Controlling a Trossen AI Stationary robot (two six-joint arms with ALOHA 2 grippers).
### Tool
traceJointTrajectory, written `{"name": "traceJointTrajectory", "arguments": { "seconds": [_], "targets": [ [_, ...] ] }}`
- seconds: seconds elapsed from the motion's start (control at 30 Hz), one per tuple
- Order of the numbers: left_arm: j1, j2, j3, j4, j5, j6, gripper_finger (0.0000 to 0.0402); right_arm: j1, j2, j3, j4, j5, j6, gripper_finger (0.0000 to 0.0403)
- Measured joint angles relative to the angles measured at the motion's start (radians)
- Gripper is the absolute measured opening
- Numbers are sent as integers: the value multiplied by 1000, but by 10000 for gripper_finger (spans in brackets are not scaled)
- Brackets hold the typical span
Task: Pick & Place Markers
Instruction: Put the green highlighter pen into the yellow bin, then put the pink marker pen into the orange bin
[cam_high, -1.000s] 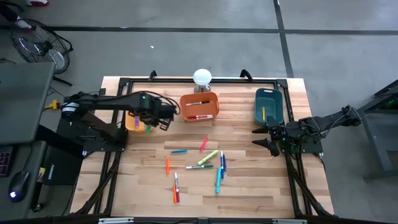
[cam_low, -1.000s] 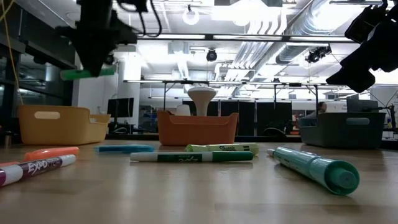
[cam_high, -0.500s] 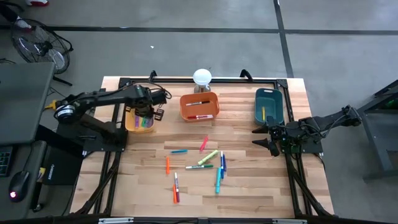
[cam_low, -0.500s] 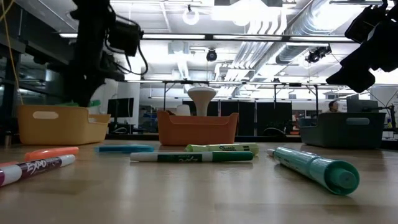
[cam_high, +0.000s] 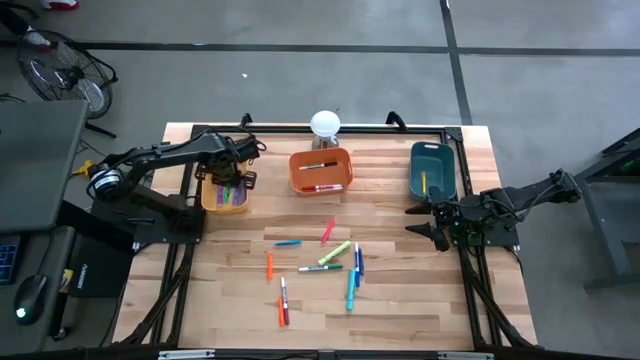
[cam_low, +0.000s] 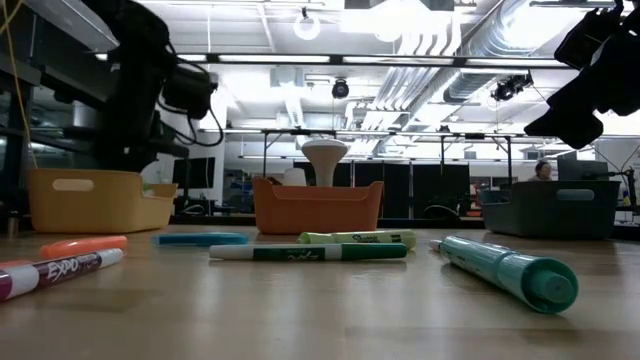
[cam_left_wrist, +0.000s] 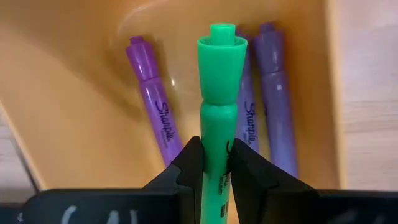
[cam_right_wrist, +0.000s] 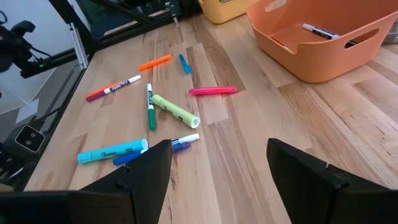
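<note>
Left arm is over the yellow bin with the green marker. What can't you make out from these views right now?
- High view: left gripper and green marker lost against the arm over the yellow bin.
- Left wrist view: marker's lower end cut off by the frame's bottom; a third purple marker mostly behind the green one.
- Low view: bin walls hide all bin contents.
- High view: teal bin contents too small to identify.
- Right gripper waits open.

The slim green plastic marker (cam_left_wrist: 218, 106) runs off the frame's bottom between dark fingers (cam_left_wrist: 189, 171); behind it, one purple marker (cam_left_wrist: 248, 118) is mostly hidden.
</note>
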Motion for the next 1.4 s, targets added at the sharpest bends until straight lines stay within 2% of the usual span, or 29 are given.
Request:
{"name": "traceJointTrajectory", "arguments": {
  "seconds": [0.4,0.67,0.9,1.2,1.4],
  "targets": [
    [31,0,-99,96,35,-80,50,0,0,0,0,0,0,252],
    [28,0,-115,135,50,-83,111,0,0,0,0,0,0,252],
    [28,-2,-113,137,53,-77,120,0,0,0,0,0,0,252],
    [28,-164,-97,124,49,-71,122,0,0,0,0,0,0,252],
    [-27,-241,-1,100,53,-21,122,0,0,0,0,0,0,252]
  ]
}}
